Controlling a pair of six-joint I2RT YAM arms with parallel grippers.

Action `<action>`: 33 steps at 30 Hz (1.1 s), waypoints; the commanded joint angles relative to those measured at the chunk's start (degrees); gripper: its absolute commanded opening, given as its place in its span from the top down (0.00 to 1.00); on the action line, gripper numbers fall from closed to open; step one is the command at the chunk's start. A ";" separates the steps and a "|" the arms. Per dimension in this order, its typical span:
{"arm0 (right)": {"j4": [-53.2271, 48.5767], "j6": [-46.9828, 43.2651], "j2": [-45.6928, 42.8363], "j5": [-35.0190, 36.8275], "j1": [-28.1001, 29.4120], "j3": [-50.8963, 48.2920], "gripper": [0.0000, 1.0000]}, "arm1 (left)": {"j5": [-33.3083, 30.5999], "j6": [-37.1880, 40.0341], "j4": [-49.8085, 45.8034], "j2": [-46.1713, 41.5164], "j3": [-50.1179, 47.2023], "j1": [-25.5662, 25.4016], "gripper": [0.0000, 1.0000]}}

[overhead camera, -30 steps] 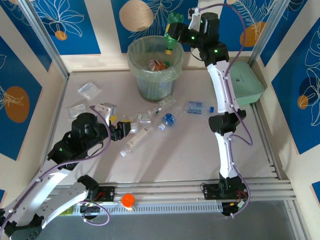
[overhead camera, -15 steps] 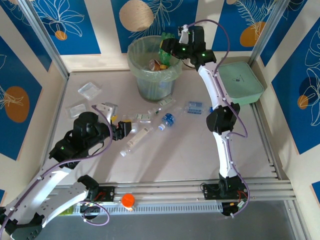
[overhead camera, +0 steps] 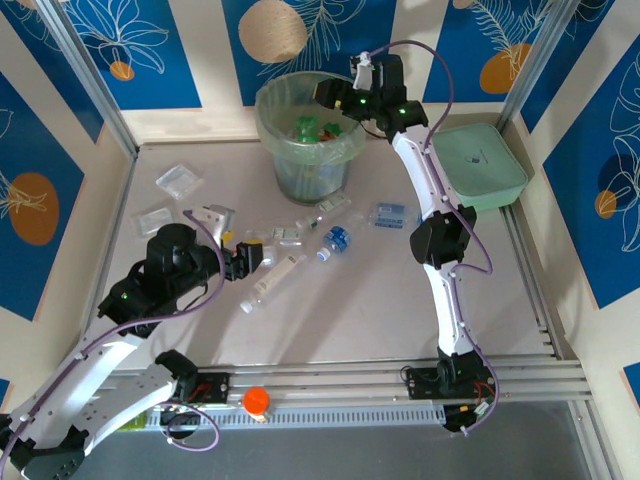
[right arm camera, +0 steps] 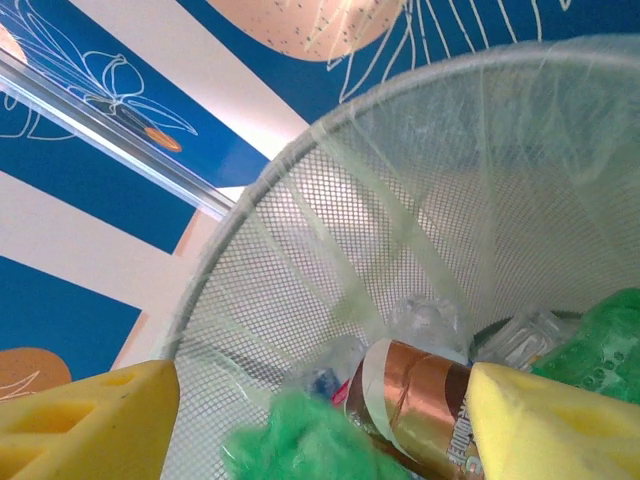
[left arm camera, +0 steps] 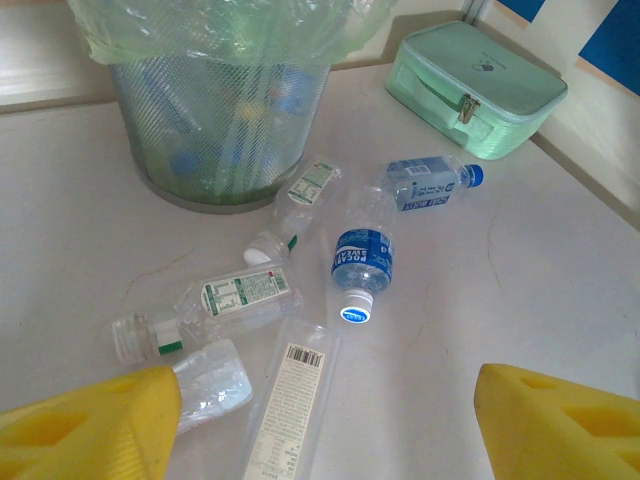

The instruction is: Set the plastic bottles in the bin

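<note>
**Both grippers open: right gripper (overhead camera: 335,95) over the bin (overhead camera: 268,120), left gripper (left arm camera: 320,420) by the loose bottles (left arm camera: 240,295).**

The right gripper hangs at the bin's far right rim. Its yellow pads (right arm camera: 90,420) are spread with nothing between them. Below it, inside the liner, lie a green bottle (overhead camera: 305,127) and a brown-labelled bottle (right arm camera: 420,395) among other bottles. The left gripper, jaws apart and empty, hovers on the left side of the bottles lying on the table (overhead camera: 350,320). A blue-labelled bottle (left arm camera: 362,258) lies just beyond it.

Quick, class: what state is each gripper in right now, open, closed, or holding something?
Left gripper: open, holding nothing.
Right gripper: open, holding nothing, above the bin.
</note>
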 commanded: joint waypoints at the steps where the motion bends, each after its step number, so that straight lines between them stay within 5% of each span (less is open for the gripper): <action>1: -1.46 0.05 -0.49 0.07 -0.83 2.04 0.24 | -0.49 1.53 1.11 -0.42 -0.04 0.44 0.23; 14: -7.31 -4.05 -9.91 0.10 -0.86 2.69 0.49 | -1.21 0.22 0.43 -0.18 0.70 0.80 0.23; 19: -13.57 -7.93 -17.87 1.55 -0.25 -1.55 0.51 | 0.34 -1.47 -3.80 1.69 3.97 0.72 0.23; 28: -8.49 -9.82 -47.09 8.39 3.09 -40.42 0.53 | 4.06 -1.28 -15.63 8.57 10.13 0.32 0.24; 33: -4.98 -8.15 -63.66 12.46 3.89 -62.80 0.53 | 3.29 0.01 -19.10 17.42 14.72 -4.32 0.25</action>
